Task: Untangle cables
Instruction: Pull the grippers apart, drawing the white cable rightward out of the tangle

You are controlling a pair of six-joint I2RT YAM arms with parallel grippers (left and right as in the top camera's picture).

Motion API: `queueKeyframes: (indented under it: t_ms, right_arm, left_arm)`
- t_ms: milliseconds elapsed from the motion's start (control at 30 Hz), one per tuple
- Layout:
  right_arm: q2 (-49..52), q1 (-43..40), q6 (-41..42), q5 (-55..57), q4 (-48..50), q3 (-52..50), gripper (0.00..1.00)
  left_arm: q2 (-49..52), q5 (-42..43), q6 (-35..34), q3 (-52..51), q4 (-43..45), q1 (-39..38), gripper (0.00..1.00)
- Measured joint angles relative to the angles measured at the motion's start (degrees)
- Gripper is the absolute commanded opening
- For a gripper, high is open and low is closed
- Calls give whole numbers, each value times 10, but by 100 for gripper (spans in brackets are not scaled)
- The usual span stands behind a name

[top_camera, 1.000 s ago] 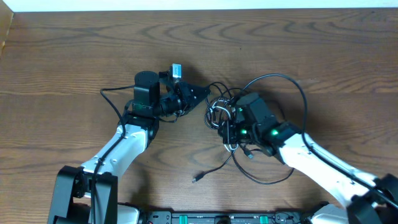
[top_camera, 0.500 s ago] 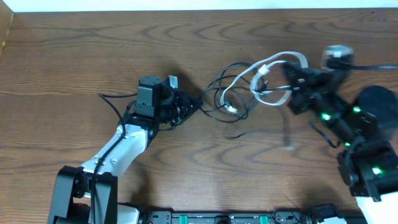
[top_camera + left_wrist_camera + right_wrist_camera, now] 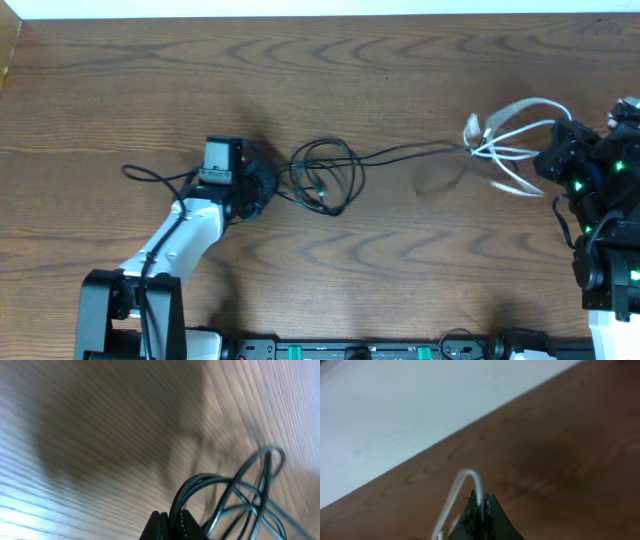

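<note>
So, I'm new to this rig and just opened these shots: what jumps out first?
A white cable is bunched at the far right of the overhead view, pinched in the right arm's shut jaws. From it two black strands run to a loose tangle of black cables near the centre, gripped by the left arm's shut jaws.

Overhead light: bright and even, soft shadows on the worktop (image 3: 400, 60).
Overhead blur: white cable (image 3: 505, 152) smeared and ghosted at the right.
Left wrist: motion-streaked; broad dark shadow; black cables (image 3: 200, 477) soft.
Right wrist: out of focus throughout, pale washed-out area upper left.
</note>
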Motion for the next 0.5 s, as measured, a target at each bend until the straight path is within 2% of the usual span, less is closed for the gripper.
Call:
queueKeyframes:
  t_ms: [267,500]
  right_arm:
    - [31,0,30,83,-77,0,1]
    - [58,-30,132,214,-177,0,1]
  left_arm:
    - [0,-44,-20,0,-15,9,8]
    - [0,-188,-161,1,-125,57,8]
